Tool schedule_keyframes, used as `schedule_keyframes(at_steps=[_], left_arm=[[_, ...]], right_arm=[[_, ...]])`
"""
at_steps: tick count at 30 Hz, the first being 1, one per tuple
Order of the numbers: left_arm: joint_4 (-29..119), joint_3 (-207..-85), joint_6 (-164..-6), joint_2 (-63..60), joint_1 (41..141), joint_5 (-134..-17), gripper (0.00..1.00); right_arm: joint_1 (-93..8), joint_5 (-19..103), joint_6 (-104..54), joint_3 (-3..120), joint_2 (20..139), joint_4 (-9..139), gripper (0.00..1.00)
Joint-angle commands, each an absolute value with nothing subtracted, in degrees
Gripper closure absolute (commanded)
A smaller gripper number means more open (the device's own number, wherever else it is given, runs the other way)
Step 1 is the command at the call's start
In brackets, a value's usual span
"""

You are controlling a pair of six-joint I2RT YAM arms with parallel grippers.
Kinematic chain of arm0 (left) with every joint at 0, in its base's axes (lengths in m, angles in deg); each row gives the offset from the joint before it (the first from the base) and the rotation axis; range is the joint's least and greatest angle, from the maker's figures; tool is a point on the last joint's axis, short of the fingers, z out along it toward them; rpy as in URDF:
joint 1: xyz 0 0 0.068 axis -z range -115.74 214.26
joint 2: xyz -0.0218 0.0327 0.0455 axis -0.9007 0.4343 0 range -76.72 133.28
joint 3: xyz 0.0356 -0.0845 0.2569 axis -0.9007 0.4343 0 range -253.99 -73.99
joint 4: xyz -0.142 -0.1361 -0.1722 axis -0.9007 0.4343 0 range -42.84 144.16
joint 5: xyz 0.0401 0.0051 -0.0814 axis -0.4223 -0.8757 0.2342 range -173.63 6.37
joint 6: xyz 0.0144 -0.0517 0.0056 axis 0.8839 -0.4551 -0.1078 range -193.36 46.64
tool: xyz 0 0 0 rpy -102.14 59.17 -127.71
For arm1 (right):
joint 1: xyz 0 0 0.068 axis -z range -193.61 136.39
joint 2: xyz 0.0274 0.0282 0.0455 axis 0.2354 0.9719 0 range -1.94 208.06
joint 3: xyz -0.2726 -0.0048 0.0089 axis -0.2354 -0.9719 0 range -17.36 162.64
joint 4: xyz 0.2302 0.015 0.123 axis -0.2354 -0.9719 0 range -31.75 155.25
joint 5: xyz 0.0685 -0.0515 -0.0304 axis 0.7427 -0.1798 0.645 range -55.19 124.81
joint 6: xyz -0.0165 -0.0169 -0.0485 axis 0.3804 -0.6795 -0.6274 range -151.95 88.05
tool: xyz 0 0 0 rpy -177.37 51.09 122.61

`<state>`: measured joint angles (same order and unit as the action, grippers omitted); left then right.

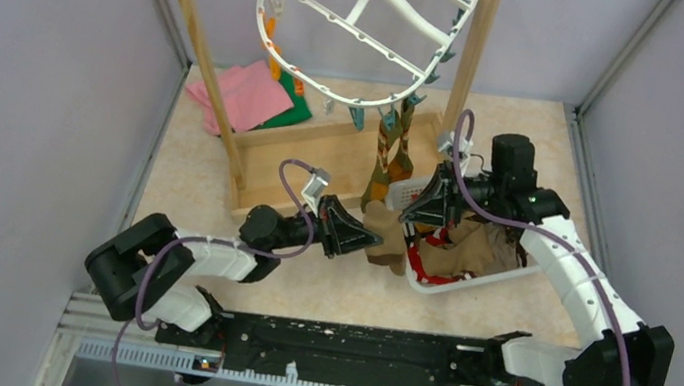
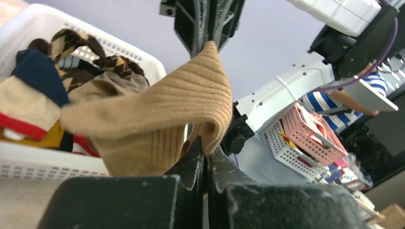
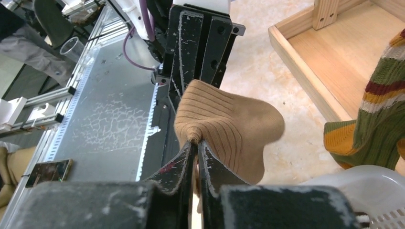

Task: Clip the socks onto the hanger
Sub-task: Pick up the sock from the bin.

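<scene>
A plain tan sock (image 1: 386, 236) is stretched between both grippers, just left of the basket. My left gripper (image 1: 364, 238) is shut on one end of the tan sock (image 2: 157, 109), its jaws (image 2: 206, 149) pinching the edge. My right gripper (image 1: 416, 210) is shut on the other end, pinching a bunched bit of the sock (image 3: 234, 126) at its tips (image 3: 195, 141). The white oval hanger (image 1: 361, 29) hangs from the wooden pole at the back. An olive sock with orange stripes (image 1: 388, 159) dangles from one of its clips, also seen at the right as the striped sock (image 3: 377, 114).
A white slotted basket (image 1: 467, 283) under the right arm holds argyle, navy and red socks (image 2: 43, 95). The wooden pole rack (image 1: 324, 145) stands behind, its base tray (image 3: 329, 62) close by. Pink and green cloths (image 1: 245, 97) lie at the back left.
</scene>
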<state>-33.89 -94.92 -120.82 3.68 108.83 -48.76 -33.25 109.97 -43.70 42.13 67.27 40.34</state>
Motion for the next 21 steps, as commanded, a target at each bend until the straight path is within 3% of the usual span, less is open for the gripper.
schedule_keyframes(at_steps=[1, 5, 8, 13, 21], left_arm=[[-32.7, -90.8, -125.3, -2.1, 107.8, -54.6, 1.00], [-21.7, -85.8, -134.1, -14.8, 105.0, -62.3, 1.00], [-7.3, -83.9, -142.6, -24.8, 102.1, -68.3, 1.00], [10.9, -85.8, -155.3, -34.0, 98.3, -71.1, 1.00], [-2.2, -84.4, -171.9, -23.4, 96.5, -61.2, 1.00]], right_arm=[[-33.9, 107.9, -48.9, 43.4, 66.8, 38.0, 0.87], [-33.9, 101.9, -63.3, 48.0, 66.4, 26.8, 0.37], [-34.0, 99.6, -76.8, 49.8, 64.8, 20.4, 0.25], [-36.7, 104.2, -112.9, 49.8, 64.7, 5.6, 0.16], [-48.9, 99.0, -112.7, 51.2, 70.9, 12.4, 0.21]])
